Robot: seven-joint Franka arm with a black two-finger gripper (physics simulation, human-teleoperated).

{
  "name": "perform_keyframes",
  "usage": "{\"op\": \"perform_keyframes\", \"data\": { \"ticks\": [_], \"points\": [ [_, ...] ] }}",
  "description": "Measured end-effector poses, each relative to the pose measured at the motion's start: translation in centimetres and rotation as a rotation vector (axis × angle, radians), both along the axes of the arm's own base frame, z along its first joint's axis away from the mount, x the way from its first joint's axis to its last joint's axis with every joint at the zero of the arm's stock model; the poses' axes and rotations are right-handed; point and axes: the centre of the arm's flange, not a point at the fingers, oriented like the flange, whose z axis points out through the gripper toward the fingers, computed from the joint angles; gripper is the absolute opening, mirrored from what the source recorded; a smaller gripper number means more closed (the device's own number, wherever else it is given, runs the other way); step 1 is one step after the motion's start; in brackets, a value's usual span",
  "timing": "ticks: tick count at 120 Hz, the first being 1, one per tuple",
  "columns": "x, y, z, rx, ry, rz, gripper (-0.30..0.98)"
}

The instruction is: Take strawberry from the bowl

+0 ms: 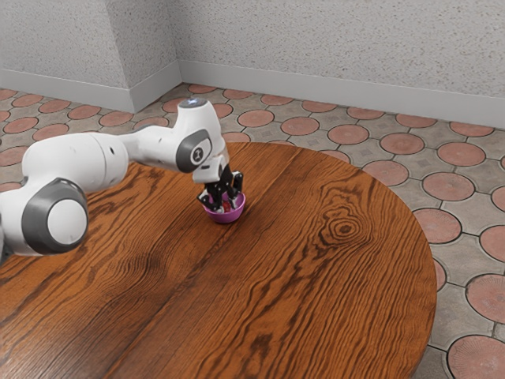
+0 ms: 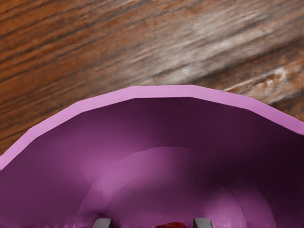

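My gripper (image 1: pixel 223 206) reaches down into the purple bowl (image 1: pixel 226 218) on the wooden table, its fingers standing apart inside the rim. Between them a small patch of the red strawberry (image 1: pixel 227 205) can be seen. In the wrist view, the two grey fingertips of the gripper (image 2: pixel 153 223) stand wide apart, and the top of the strawberry (image 2: pixel 171 225) lies between them with a gap on each side. The bowl (image 2: pixel 161 92) curves around them. Most of the strawberry is hidden.
The round wooden table (image 1: pixel 316 276) extends around the bowl, with its curved edge toward the exterior view's right. A tiled floor (image 1: pixel 402 144) and a pale wall (image 1: pixel 339 47) lie beyond it.
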Motion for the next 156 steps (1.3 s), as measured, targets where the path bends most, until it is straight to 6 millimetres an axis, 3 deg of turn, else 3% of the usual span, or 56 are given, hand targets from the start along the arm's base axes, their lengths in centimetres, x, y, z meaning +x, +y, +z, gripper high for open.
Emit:
{"op": "perform_keyframes", "data": {
  "ticks": [14,32,43,56,67,75,108,114,139,156],
  "points": [
    [-0.1,0.1,1.1,0.008,-0.009,-0.003,0.06],
    [-0.3,-1.0,6.5,0.029,-0.042,-0.021,-0.02],
    [-0.7,-4.9,10.0,0.04,-0.06,-0.069,-0.05],
    [-1.5,-11.1,11.7,0.041,-0.061,-0.141,-0.07],
    [-2.6,-16.5,11.2,0.035,-0.04,-0.201,-0.09],
    [-3.3,-19.3,10.2,0.033,-0.02,-0.23,-0.1],
    [-4.7,-24.8,6.1,0.022,0.028,-0.272,-0.1],
    [-4.8,-25.3,5.3,0.02,0.033,-0.274,-0.08],
    [-4.9,-25.4,4.8,0.028,0.043,-0.258,0.33],
    [-5.2,-25.1,5.0,0.035,0.051,-0.242,0.51]
  ]
}}
